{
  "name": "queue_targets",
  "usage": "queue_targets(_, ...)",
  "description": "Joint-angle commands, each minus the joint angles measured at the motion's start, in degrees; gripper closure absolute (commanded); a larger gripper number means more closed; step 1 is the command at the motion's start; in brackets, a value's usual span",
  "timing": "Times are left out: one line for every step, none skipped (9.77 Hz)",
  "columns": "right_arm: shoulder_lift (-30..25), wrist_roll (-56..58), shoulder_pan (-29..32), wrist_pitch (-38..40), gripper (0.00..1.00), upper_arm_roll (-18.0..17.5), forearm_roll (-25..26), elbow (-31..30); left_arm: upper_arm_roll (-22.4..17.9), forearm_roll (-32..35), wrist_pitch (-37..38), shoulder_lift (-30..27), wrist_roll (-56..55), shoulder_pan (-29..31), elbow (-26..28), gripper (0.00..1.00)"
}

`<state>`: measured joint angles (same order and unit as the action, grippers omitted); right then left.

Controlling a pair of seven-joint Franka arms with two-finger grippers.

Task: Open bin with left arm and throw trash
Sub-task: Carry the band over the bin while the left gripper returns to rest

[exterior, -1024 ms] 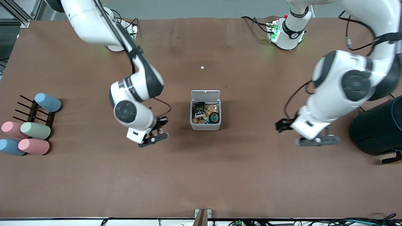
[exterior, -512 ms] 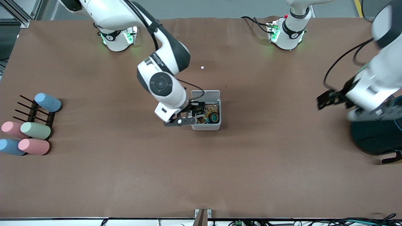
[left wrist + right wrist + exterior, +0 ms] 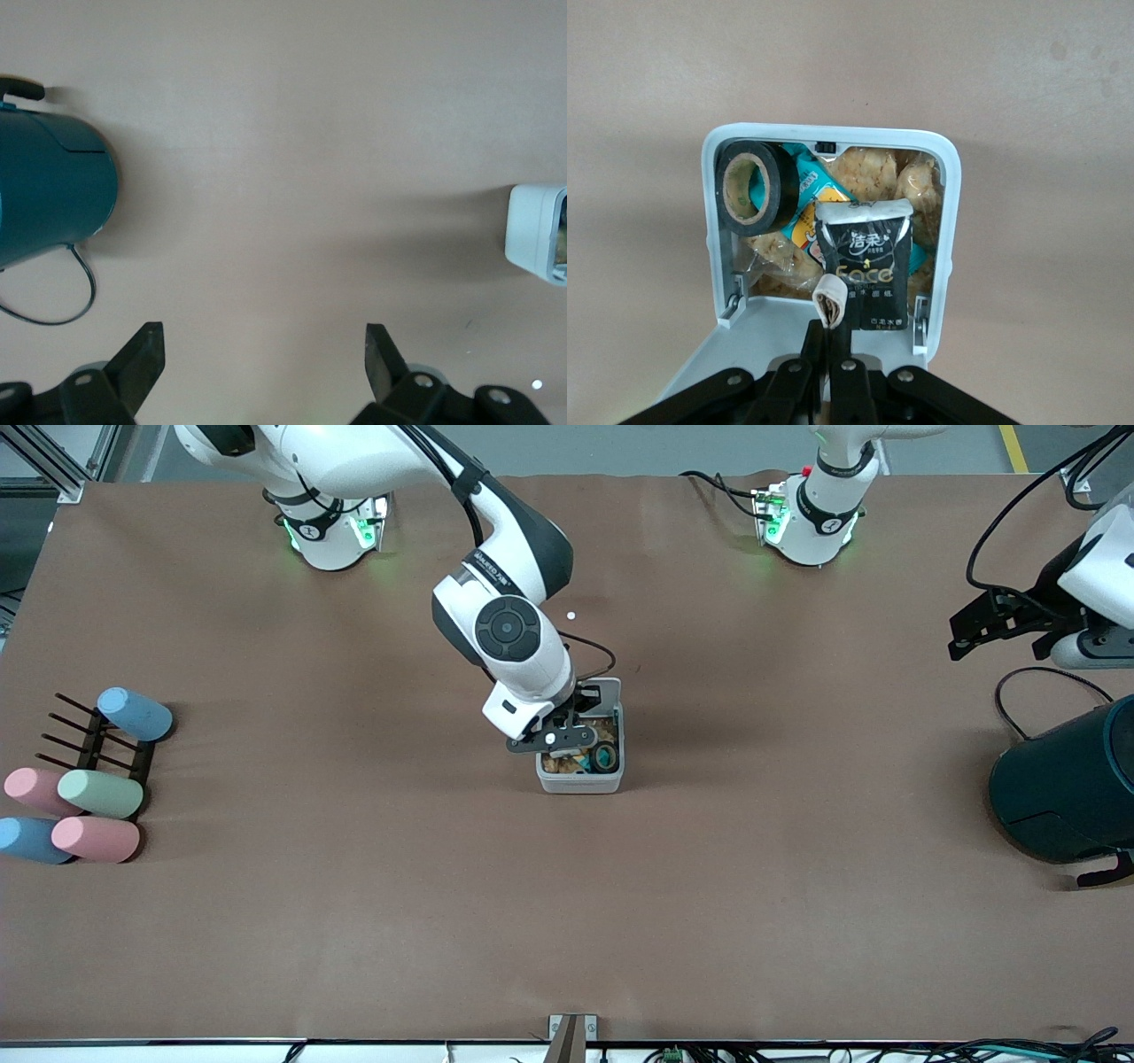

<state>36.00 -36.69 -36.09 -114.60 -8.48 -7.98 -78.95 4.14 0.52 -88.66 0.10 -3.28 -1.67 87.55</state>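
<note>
1. Near the edge at the right arm's end of the table I see pastel cylinders [image 3: 89,788] lying by a dark rack [image 3: 93,735].
2. My right gripper [image 3: 556,737] hangs over the open bin [image 3: 580,781], which sits in the middle of the table. Its fingers are pinched tight on a small white rolled-up piece of trash.
3. In the bin lie the black foil packet [image 3: 868,261] and the black tape ring [image 3: 749,188], on top of snack bags.
4. My left gripper [image 3: 264,359] waits up high with its fingers spread wide, over the edge at the left arm's end, above the big teal drum [image 3: 1063,788].
</note>
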Motion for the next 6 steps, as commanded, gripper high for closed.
queue_targets(1.0, -1.5, 0.1, -0.4, 0.99, -0.2, -0.1, 0.0, -2.5, -1.0, -1.9, -0.9, 2.0, -0.7, 0.6, 0.00)
queue_targets(1.5, -1.3, 0.3, -0.4, 0.98, -0.2, 0.2, 0.0, -2.6, -0.9, -1.3, -1.1, 1.8, -1.2, 0.6, 0.00)
queue_targets(1.7, -1.4, 0.4, -0.4, 0.79, -0.1, 0.1, 0.0, -2.8, -1.0, 0.3, -0.6, 1.7, -1.4, -0.7, 0.00)
queue_targets(1.7, -1.5, 0.2, -0.5, 0.23, -0.1, 0.2, 0.0, -2.8, -1.0, 1.3, 1.3, 1.0, -0.9, -3.1, 0.00)
queue_targets(1.7, -1.5, 0.1, -0.5, 0.21, -0.1, 0.2, 0.0, -2.7, -0.8, 1.3, 1.5, 0.6, -1.0, -3.3, 0.00)
queue_targets(1.7, -1.5, 0.1, -0.8, 0.20, -0.2, 0.1, 0.0, -2.6, -0.5, 1.3, 1.5, -0.1, -1.1, -3.3, 0.00)
